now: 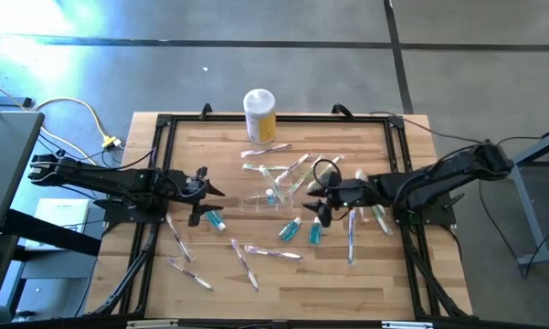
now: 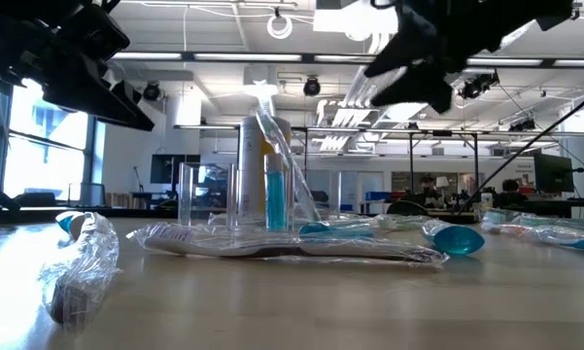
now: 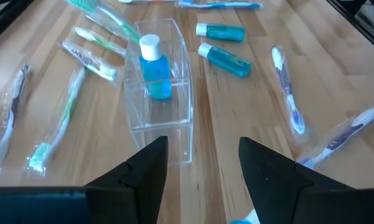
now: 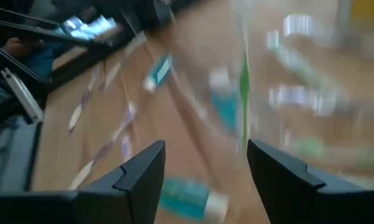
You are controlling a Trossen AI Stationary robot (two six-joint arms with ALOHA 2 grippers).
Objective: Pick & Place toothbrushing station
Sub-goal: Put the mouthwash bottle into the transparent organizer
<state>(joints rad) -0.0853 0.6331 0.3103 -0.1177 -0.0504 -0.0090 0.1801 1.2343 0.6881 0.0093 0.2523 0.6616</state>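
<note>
Crinkled wrapped toothbrush (image 2: pixel 78 258) lies nearest the low camera, off at the left of the table (image 1: pixel 384 274).

Left end effector (image 1: pixel 204 195) hangs well above the table with its two fingers apart and nothing between them. Straight ahead of it, just beyond the fingertips, stands the station (image 3: pixel 160 93), a clear box open at the top. A blue bottle (image 3: pixel 154 74) with a white cap stands inside it, and a green toothbrush (image 3: pixel 102 17) leans out of the far end.

Right end effector (image 1: pixel 322 202) sits just past the station's far end, fingers spread and empty.

That box looks light, stiff and slick, I'd say, with thin walls that could crack or skate across the wood under a hard pinch. It is also heavier with the bottle in it. My guess is the safest hold is across the two long side walls, low down and near the middle, squeezed gently so nothing tips.
</note>
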